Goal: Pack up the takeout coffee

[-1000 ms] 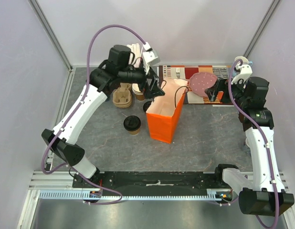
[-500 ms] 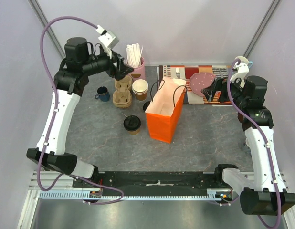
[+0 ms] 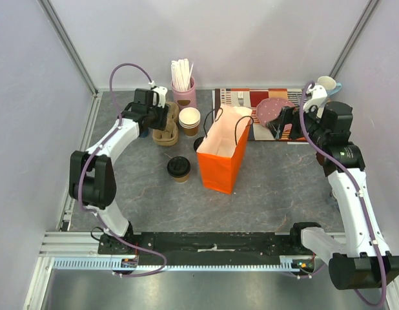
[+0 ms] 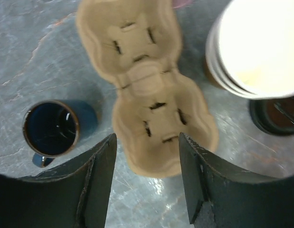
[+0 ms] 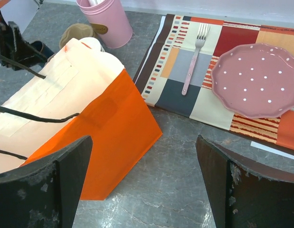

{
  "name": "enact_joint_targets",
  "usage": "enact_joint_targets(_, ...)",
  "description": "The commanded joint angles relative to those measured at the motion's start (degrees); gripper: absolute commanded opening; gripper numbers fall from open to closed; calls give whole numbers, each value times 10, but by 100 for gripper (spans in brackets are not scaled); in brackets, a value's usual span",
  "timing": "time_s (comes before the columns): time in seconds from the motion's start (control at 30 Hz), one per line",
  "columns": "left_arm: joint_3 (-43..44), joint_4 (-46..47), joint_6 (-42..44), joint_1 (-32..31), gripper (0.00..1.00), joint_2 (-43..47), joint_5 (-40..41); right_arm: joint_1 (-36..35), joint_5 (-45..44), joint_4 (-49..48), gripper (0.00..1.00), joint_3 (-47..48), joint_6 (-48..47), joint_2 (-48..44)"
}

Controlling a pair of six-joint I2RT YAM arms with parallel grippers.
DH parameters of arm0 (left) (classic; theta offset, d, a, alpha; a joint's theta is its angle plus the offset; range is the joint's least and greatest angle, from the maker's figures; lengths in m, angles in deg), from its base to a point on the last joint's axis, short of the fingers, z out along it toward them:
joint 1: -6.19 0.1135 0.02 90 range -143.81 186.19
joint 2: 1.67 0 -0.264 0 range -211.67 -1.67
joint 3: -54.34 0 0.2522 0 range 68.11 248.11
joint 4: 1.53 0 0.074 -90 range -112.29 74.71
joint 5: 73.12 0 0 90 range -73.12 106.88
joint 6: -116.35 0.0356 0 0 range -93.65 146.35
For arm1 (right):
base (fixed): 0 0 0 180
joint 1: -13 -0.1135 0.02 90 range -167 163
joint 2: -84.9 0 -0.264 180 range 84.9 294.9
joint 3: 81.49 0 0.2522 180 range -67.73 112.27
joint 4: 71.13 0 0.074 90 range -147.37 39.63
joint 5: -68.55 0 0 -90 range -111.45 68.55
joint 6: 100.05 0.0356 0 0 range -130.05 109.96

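Pulp carrier (image 4: 147, 71) lies under your left pincer (image 4: 147, 142), jaws apart; right pincer (image 5: 142, 142) hovers wide, empty, by the orange bag (image 3: 219, 165), standing open for the takeout coffee (image 3: 179, 166) at its nine o'clock.

A robotics lab test cell: plain pale panel walls (image 3: 251, 39) on aluminium framing posts (image 3: 67, 45) box in a grey marbled tabletop (image 3: 277, 187), and two white robot arms (image 3: 352, 194) are bolted to a black base plate (image 3: 206, 242) at the frame's bottom edge.
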Motion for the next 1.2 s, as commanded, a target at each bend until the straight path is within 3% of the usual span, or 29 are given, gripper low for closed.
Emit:
enact_joint_targets(0.0, 41, 76, -47, 15, 61, -43, 68, -12, -23, -21, 98, 4, -16, 8)
enact_joint_targets(0.13, 58, 72, -64, 28, 61, -98, 63, -18, -28, -20, 98, 6, -20, 15)
enact_joint_targets(0.4, 62, 66, -64, 33, 59, -120, 31, -29, -40, -20, 98, 8, -27, 24)
enact_joint_targets(0.57, 66, 61, -69, 34, 31, -122, 25, -31, -44, -20, 98, 9, -29, 26)
enact_joint_targets(0.8, 61, 68, -65, 33, 16, -109, 28, -35, -45, -18, 98, 9, -32, 23)
enact_joint_targets(0.87, 61, 67, -59, 34, 17, -110, 29, -35, -45, -19, 98, 8, -33, 23)
enact_joint_targets(1.0, 61, 68, -52, 38, 39, -112, 38, -36, -47, -18, 98, 7, -34, 20)
enact_joint_targets(1.17, 62, 63, -38, 39, 42, -127, 36, -39, -45, -17, 98, 6, -35, 23)
